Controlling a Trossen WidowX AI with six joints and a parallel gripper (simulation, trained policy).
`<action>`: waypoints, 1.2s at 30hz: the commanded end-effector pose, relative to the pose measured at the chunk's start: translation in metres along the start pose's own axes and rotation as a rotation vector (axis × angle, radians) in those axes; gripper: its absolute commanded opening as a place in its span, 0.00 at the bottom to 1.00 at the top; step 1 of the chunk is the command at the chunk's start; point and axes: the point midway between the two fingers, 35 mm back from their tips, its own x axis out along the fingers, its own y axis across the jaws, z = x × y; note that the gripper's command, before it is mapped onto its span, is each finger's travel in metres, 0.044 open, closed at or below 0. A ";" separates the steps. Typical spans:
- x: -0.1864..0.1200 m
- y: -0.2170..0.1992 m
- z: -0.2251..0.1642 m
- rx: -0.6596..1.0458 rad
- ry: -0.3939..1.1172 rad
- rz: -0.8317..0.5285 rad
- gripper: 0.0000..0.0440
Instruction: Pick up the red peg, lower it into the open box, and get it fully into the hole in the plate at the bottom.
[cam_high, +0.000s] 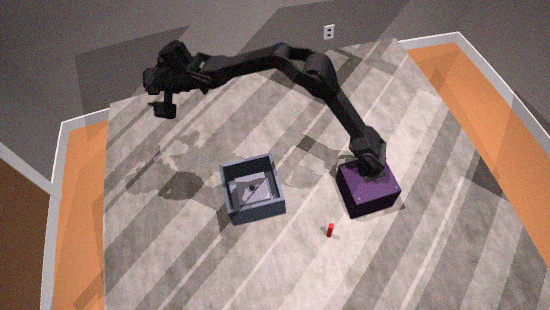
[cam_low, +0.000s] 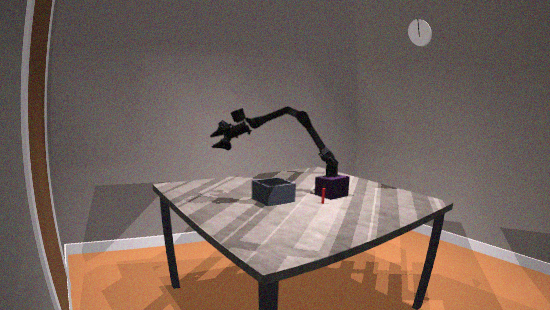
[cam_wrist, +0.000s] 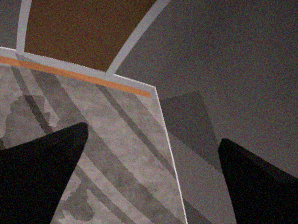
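- We see the red peg (cam_high: 330, 230) (cam_low: 323, 195) standing upright on the worktop (cam_high: 280, 270) (cam_low: 280, 245) (cam_wrist: 125, 145), a slim, smooth cylinder outside the box, near the purple block.
- Our claw (cam_high: 154, 96) (cam_low: 213, 141) (cam_wrist: 156, 138) is wide open with nothing between its fingers, raised high above the worktop and well apart from the peg.
- In the wrist view we get its two dark, tapering fingers as pointed wedges (almost like beaks).
- The open box (cam_high: 254, 209) (cam_low: 273, 193) is square and blue-grey, with straight, flat walls.
- At its bottom we make out a pale, flat plate (cam_high: 263, 192) with a small, dark round hole; the peg is not in it.
- Our matt black arm (cam_high: 245, 61) (cam_low: 311, 131) rises from the purple block (cam_high: 372, 192) (cam_low: 332, 187), a squared body whose top shows small, pale dots (screws, perhaps).
- The worktop looks like mottled stone, banded in pale and darker grey, on dark, straight legs (cam_low: 169, 242).
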 end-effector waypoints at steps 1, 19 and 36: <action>-0.019 0.043 0.017 0.093 0.034 0.087 1.00; -0.177 0.223 0.051 0.451 0.352 0.415 1.00; -0.348 0.293 -0.021 0.615 0.826 0.398 1.00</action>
